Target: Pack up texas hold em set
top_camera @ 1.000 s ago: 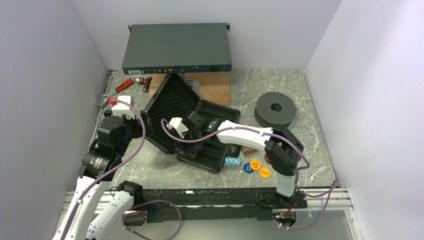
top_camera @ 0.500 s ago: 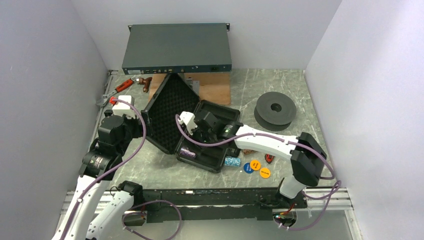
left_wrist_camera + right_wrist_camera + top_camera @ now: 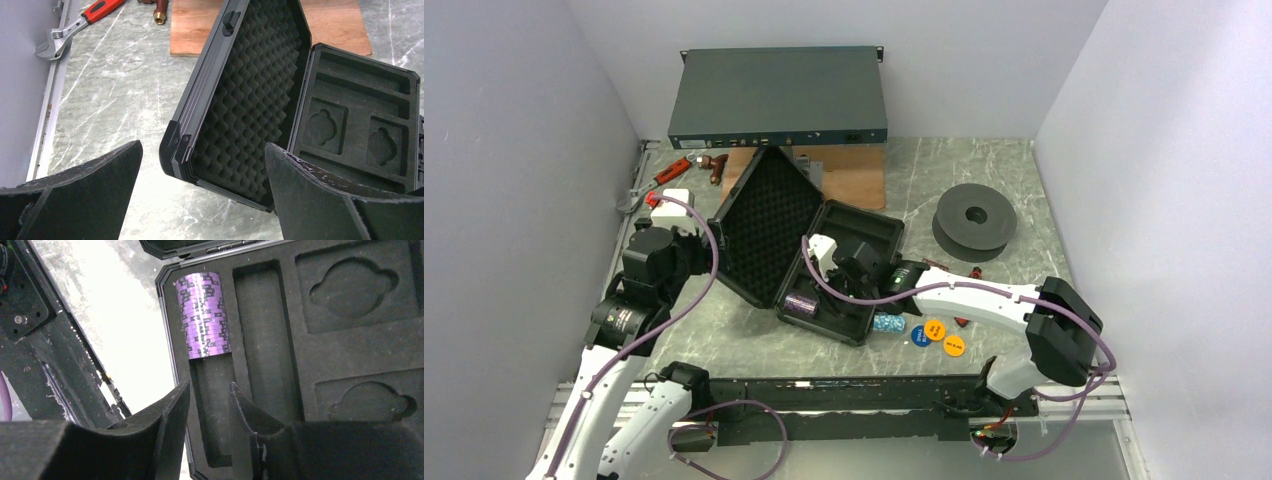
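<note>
One purple roll [image 3: 204,315] at slot [image 3: 212,410] end

**Fig.** Work cell, top & left-wrist views. Table [image 3: 1024,190]: grey-green marble-pattern top, boxed in on 3 sides by plain white panels: back wall [image 3: 984,60], left wall [image 3: 514,200], right wall [image 3: 1174,200]. Light even & diffuse, shadows soft. Rear edge: grey rack unit [image 3: 779,95] against back wall, w/ wooden board [image 3: 859,182] lying flat just in front. Rear right: black spool [image 3: 972,218]. Rear left: red-handled wrench [image 3: 80,25] beside metal rail [image 3: 47,115] along table's left edge.
</note>
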Controlling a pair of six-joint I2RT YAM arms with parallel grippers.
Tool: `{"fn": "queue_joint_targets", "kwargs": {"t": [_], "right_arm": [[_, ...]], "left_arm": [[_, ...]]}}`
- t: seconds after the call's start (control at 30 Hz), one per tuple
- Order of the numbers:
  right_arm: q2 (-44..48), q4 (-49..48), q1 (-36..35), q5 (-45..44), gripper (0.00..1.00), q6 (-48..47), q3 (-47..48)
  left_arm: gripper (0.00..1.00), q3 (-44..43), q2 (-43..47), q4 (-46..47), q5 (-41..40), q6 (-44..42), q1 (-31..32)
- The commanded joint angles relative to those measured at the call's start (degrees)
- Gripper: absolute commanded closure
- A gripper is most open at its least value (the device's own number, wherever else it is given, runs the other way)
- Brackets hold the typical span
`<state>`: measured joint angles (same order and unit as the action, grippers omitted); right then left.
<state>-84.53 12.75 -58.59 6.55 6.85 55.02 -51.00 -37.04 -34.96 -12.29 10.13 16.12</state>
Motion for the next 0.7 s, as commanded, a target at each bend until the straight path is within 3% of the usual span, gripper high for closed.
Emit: {"fn": "queue_joint_targets", "kwargs": {"t": [0.0,0.33,0.67], "right_arm": [[2.71,-4.49,0.05,0.34,0.7,3.26,-1.31],[-1.71,-4.73,0.05,0.09,0.85,3.56,-0.85],[-5.89,-5.6,0.01,1.47,0.89,3.17,1.41]], "left_arm": [[0.0,-1.03,-0.41,1.73,1.75,-0.68,-1.0],[0.0,-0.76,-0.72,2.09,2.87,-0.6,-2.23],[0.0,-0.68,-0.56,2.09,2.97,-0.48,-2.32]]}}
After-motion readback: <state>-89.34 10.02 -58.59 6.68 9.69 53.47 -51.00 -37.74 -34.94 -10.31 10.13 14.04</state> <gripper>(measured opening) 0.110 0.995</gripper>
